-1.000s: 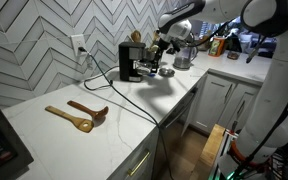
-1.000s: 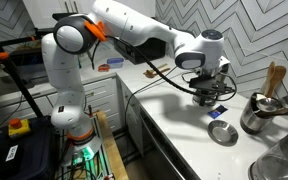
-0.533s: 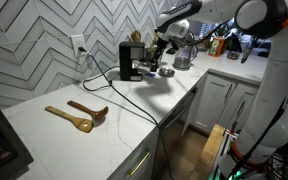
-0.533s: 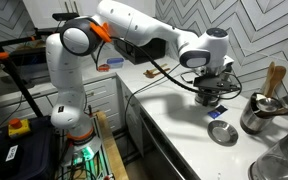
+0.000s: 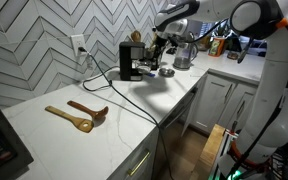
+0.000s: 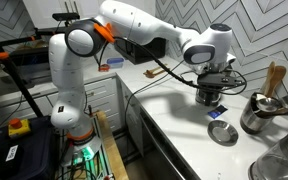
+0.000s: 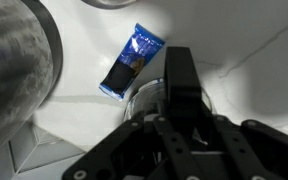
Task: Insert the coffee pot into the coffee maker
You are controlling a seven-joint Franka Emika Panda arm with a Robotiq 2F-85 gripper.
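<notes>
1 white arm is reaching over the white counter [image 5: 134,115]. Its gripper [image 6: 210,92] is pinching its jaws close together on the coffee pot [image 7: 140,100], whose clear glass rim is curving beside the dark finger in the wrist view. The coffee pot is sitting low over the counter, just in front of the coffee maker [image 5: 130,60] and not yet inside its recess; whether it is touching the surface cannot be told. A blue packet [image 7: 132,58] is lying flat on the counter just beside the pot, and a round grey disc [image 6: 222,133] is resting near it. A metal pot [image 6: 256,114] is standing farther along, holding wooden utensils. 2 wooden spoons [image 5: 74,117] are lying well apart from the machine.
</notes>
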